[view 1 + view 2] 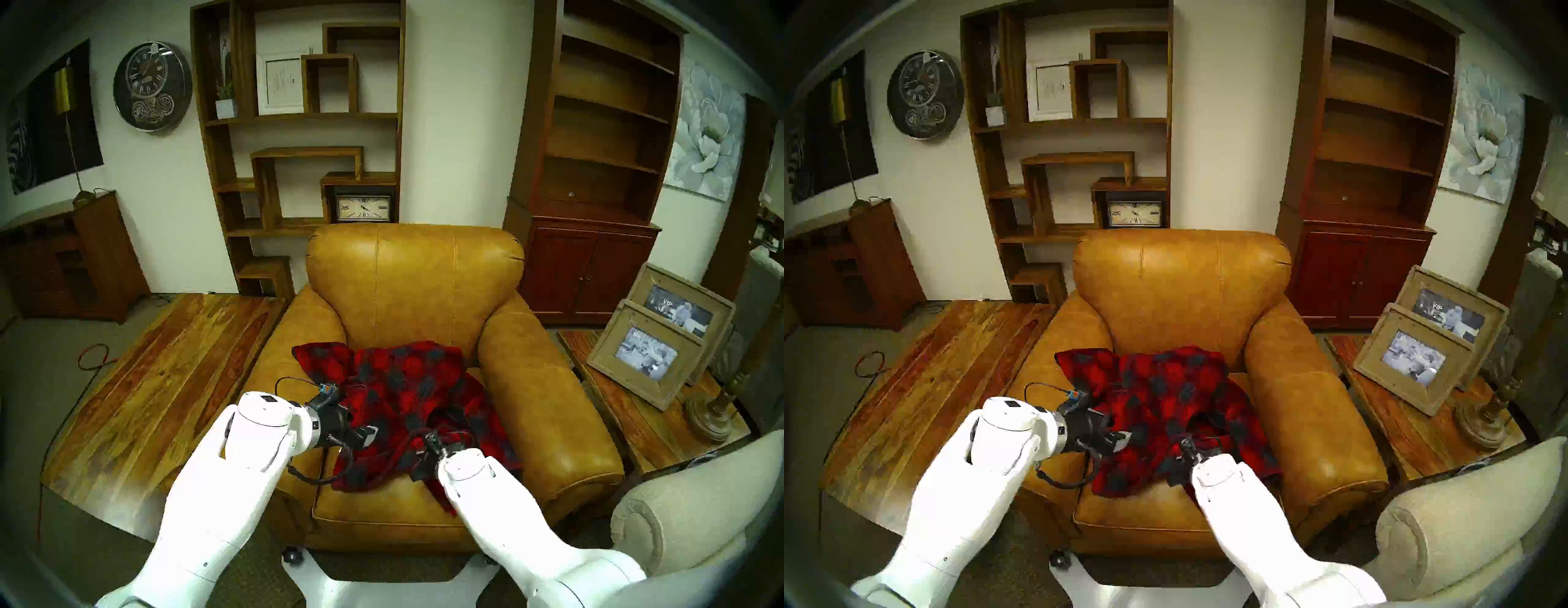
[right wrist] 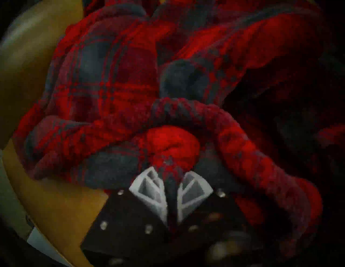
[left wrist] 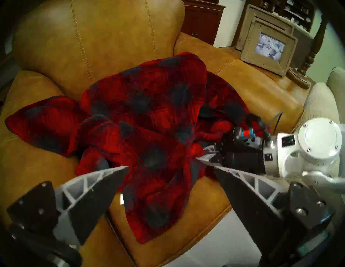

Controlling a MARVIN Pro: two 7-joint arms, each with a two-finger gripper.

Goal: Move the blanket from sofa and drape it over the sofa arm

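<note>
red plaid blanket (image 2: 115, 89) folds lie between the right tool's (image 2: 170, 179) closing tips.

Head views are evenly lit, warm and fairly sharp, with a dark fisheye rim bending the edges; soft glare sits on the sofa (image 1: 415, 288) leather; the white arms blow out bright; the right wrist view is dim, grainy and blurred.

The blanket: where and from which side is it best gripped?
Pinch a raised fold near the front edge of the blanket, coming from the seat front and angled down. The rumpled ridges there stand proud of the cushion; the right gripper is already closing its jaws on one.
</note>
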